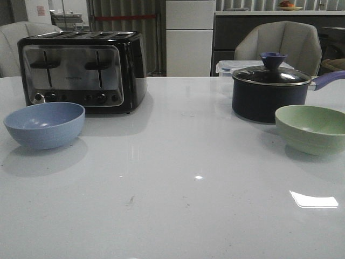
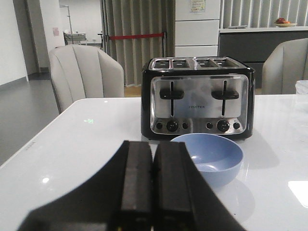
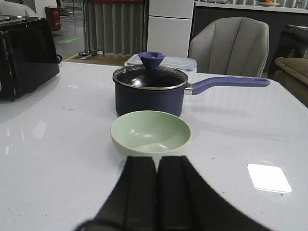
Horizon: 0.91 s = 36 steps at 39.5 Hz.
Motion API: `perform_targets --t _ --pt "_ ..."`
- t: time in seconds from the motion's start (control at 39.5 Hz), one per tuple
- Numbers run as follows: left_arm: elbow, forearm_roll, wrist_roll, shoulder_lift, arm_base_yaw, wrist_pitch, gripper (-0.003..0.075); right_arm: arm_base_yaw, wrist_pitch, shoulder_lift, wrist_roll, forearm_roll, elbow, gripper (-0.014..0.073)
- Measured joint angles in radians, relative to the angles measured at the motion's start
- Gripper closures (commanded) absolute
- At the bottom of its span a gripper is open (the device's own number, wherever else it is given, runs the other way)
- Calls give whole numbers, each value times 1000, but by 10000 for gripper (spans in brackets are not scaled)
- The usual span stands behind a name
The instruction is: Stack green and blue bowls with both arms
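The pale blue bowl point(image 1: 45, 124) stands upright and empty at the table's left, in front of the toaster; it also shows in the left wrist view point(image 2: 211, 157). The pale green bowl point(image 1: 312, 128) stands upright and empty at the right, in front of the saucepan; it also shows in the right wrist view point(image 3: 150, 132). My left gripper point(image 2: 152, 147) is shut and empty, short of the blue bowl and apart from it. My right gripper point(image 3: 157, 161) is shut and empty, just short of the green bowl's near rim. Neither gripper shows in the front view.
A black and chrome toaster point(image 1: 83, 70) stands behind the blue bowl. A dark navy saucepan point(image 1: 269, 93) with a glass lid and purple handle stands behind the green bowl, a clear plastic box point(image 3: 162, 61) behind it. Grey chairs stand beyond the white table point(image 1: 178, 183).
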Motion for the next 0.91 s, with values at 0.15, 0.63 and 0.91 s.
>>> perform_targets --t 0.15,0.63,0.91 --pt "0 0 0 0 0 0 625 0 0 0 0 0 0 575" --pt "0 0 0 0 0 0 625 0 0 0 0 0 0 575" --pt "0 0 0 0 0 -13 625 0 -2 0 0 0 0 575"
